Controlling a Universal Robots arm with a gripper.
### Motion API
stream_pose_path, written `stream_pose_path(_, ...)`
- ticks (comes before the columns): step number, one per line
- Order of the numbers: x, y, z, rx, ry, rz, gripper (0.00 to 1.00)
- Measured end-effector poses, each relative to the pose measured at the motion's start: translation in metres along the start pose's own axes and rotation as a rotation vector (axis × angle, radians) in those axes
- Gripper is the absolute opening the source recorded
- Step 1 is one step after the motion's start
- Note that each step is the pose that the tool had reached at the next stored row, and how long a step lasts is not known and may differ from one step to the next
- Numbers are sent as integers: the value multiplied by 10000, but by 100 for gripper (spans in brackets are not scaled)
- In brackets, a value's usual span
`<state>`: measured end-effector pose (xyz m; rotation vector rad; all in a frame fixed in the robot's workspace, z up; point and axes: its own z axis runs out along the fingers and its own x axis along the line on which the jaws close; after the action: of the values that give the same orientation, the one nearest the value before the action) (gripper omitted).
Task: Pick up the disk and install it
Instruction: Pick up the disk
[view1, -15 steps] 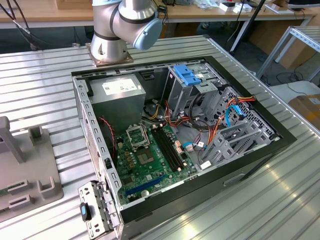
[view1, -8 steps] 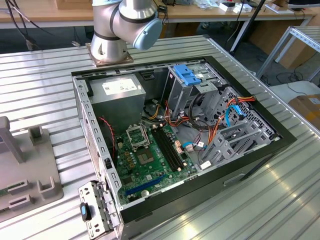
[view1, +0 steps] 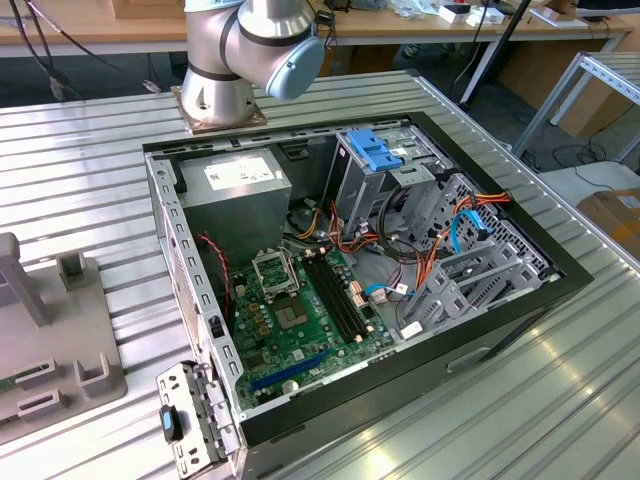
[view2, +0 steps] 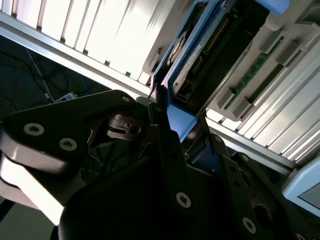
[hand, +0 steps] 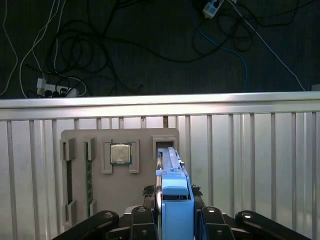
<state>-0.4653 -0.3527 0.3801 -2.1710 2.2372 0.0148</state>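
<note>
The gripper (hand: 175, 216) gripped the disk (hand: 171, 167) edge-up over the grey fixture tray (hand: 120, 195), seemingly clear of its slot. Pickup step, I'd judge; installing called for squaring it to the computer case (view1: 420, 372).

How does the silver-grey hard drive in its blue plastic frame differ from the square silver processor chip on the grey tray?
The hard drive stands on edge, held in the gripper; the processor chip lies flat in a recess of the grey tray. The hard drive is blue-framed; the processor chip is bare silver, green-rimmed. Both look metallic.
</note>
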Motion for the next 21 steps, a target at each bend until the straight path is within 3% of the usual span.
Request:
stream_pose_path(12, -6, -2, -245, 36, -1, 0, 37)
stream_pose_path(21, -12, -5, -513, 92, -4, -2, 37)
